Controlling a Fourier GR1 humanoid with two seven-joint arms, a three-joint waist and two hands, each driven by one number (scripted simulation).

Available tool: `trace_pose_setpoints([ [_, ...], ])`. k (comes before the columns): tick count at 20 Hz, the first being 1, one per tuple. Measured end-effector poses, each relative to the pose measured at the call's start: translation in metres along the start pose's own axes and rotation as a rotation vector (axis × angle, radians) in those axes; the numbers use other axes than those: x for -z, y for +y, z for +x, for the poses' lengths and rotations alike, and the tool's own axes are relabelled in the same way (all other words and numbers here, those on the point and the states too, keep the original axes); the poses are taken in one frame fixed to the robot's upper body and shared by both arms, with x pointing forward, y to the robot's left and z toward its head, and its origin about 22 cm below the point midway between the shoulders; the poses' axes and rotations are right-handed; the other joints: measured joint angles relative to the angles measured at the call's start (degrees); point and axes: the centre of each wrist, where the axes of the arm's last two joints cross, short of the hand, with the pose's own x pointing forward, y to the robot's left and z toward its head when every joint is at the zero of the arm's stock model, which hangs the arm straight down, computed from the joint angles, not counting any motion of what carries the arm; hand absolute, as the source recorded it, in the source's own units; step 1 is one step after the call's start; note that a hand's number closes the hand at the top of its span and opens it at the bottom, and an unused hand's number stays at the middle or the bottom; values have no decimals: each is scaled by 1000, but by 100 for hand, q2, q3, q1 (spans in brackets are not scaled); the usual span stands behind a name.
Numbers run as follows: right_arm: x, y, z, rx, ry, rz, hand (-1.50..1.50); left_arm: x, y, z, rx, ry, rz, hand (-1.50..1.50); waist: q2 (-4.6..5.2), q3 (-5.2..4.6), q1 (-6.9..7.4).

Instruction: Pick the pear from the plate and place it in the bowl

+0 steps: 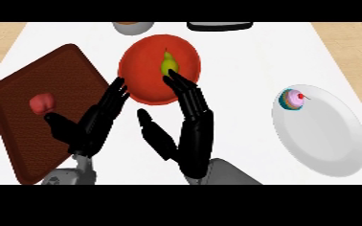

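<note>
Head view: right hand [189, 129] fingertips partly hide pear [169, 64] in bowl [141, 72].

Light is bright and even, mostly from above. Counter [247, 67] reads as flat near-white, close to washed out. White plate [325, 134] barely separates from it; only a thin grey shade along its left rim marks the edge. Plate looks stretched, taller than wide, out at the right side. My left hand [96, 119] and right hand [191, 124] are matt black, with faint grey sheen along the fingers, so their contours merge. Bowl [152, 81] shades darker red at its near rim and lighter inside. Pear [169, 64] shows a pale highlight on its lower body. Tray [42, 76] is uniform brown, with no glare.
</note>
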Motion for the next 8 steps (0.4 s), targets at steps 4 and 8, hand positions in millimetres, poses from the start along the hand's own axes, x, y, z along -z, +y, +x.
trace_pose_setpoints([
  [4, -68, -14, 2, 16, 12, 56, 150, -2, 6, -1, 1, 3, 19, 0, -2, -1, -96],
  [8, -141, -28, 11, 13, 64, 126, 150, -3, 4, 0, -1, -3, 25, 0, 12, 1, -143],
])
